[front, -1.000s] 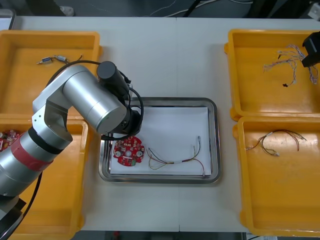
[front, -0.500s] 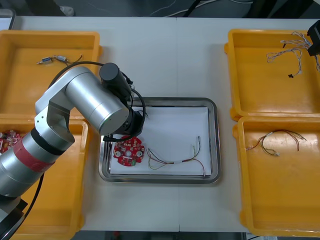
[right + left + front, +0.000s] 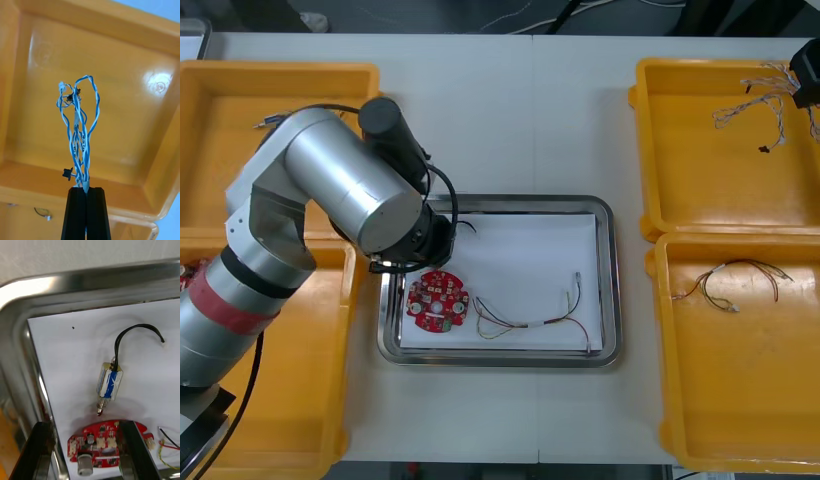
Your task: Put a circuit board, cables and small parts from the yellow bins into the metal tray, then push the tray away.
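Cable step: right gripper (image 3: 85, 189) pinches twisted blue-and-white cable (image 3: 80, 131), 2 o'clock of metal tray (image 3: 610, 290); next, let it go into the yellow bin. Left gripper (image 3: 84, 423) spread wide, empty, above tray.

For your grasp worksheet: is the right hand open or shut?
Shut: the right hand pinches the blue and white cable above a yellow bin.

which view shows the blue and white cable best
Right wrist view: the blue and white cable rises close up from the shut right gripper. Front view has it dangling over the far right yellow bin.
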Motion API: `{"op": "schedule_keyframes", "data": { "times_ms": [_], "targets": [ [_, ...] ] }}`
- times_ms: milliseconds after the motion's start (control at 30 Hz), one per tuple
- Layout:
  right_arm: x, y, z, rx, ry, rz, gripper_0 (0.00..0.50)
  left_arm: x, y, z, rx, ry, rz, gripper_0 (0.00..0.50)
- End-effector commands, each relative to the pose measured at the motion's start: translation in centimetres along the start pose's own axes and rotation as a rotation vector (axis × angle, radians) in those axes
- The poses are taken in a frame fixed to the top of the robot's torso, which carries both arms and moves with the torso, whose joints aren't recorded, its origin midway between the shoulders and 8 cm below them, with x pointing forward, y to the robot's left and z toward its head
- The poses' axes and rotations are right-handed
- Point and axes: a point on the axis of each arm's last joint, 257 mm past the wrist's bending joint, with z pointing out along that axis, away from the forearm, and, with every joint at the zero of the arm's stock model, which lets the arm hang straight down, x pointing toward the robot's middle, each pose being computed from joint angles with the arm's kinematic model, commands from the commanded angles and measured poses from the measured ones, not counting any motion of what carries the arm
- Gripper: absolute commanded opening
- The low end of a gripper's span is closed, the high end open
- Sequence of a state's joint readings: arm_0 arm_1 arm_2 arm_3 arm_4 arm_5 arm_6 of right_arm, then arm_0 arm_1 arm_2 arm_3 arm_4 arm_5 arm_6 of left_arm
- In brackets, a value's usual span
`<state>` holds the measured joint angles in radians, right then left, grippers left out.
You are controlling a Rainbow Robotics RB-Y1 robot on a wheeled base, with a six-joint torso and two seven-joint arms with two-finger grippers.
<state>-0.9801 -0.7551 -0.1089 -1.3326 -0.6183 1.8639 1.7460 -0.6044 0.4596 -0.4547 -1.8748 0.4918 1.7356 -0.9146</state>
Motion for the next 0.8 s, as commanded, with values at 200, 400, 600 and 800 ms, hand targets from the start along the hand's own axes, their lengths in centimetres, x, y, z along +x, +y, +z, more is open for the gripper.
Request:
{"op": "schedule_keyframes", "data": {
  "times_ms": [200, 400, 600, 800],
  "targets": [
    [-3.6, -1.0, 0.3, 0.029, -0.094, 0.019, 0.0, -3.8, 1.7, -7.2, 0.036, -0.094, 0.004, 0.5],
    [-3.6, -1.2, 0.6, 0.035, -0.091, 0.019, 0.0, -4.8, 5.8, -9.4, 0.021, -0.103, -0.051, 0.5],
    [-3.5, -1.1, 0.8, 0.028, -0.089, 0.02, 0.025, -6.0, 10.2, -11.4, -0.022, -0.136, -0.1, 0.5],
    [-3.6, -1.0, 0.8, 0.023, -0.092, 0.012, 0.408, -6.8, 14.5, -12.8, -0.048, -0.139, -0.158, 0.5]
  ]
}}
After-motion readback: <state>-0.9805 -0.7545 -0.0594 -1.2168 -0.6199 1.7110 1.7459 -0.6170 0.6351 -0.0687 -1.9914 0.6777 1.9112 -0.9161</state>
